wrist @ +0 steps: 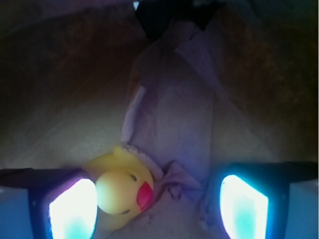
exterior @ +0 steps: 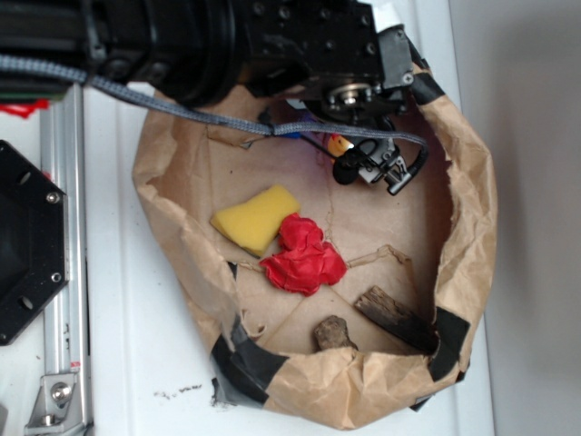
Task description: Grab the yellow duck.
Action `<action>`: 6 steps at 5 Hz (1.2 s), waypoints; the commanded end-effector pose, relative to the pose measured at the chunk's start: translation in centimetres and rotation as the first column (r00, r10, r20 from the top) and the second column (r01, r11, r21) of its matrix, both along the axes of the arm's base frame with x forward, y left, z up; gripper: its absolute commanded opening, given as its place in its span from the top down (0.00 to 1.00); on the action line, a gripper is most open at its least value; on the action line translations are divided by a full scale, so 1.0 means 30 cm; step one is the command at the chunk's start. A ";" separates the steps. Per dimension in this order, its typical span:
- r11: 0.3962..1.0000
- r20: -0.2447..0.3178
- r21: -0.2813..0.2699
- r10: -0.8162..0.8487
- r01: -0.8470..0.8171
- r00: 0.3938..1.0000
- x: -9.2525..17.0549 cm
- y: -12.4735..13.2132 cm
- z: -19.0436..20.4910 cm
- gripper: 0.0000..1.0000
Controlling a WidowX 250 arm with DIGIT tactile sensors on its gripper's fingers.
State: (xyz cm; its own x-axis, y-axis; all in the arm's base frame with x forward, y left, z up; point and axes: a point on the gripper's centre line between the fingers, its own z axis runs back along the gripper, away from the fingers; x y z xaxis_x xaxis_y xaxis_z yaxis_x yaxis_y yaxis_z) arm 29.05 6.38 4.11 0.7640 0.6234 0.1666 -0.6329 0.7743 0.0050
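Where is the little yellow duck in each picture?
Exterior view: the yellow duck barely peeks out near the top of the paper bag, mostly hidden under the arm.
Wrist view: the duck is at the bottom, left of centre, between the fingers of the open tool and close to the left one.
Shared landmark: the brown paper bag.

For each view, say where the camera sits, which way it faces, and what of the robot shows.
Exterior: above, looking down into the paper bag holding sponge, red cloth and wood pieces; the black arm fills the top.
Wrist: on the arm, facing along the pincer to the bag floor; both fingers show, open, duck by one.
Shared: the duck, barely seen outside.
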 end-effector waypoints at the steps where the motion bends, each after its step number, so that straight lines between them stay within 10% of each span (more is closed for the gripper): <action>1: 0.999 0.026 0.032 0.021 -0.022 0.999 0.029 0.034 0.009 0.00; 3: 0.992 -0.075 0.121 -0.019 0.028 0.997 0.042 -0.024 -0.123 0.00; 5: 0.993 -0.028 0.057 -0.103 0.104 0.994 -0.032 -0.047 -0.082 0.00; 6: 0.996 -0.011 0.016 -0.087 0.087 0.996 -0.038 -0.025 -0.079 1.00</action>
State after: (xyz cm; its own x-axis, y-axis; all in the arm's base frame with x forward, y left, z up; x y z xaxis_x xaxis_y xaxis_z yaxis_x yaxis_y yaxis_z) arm 28.24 4.42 1.39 0.8232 0.5463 0.1545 -0.5564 0.8304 0.0281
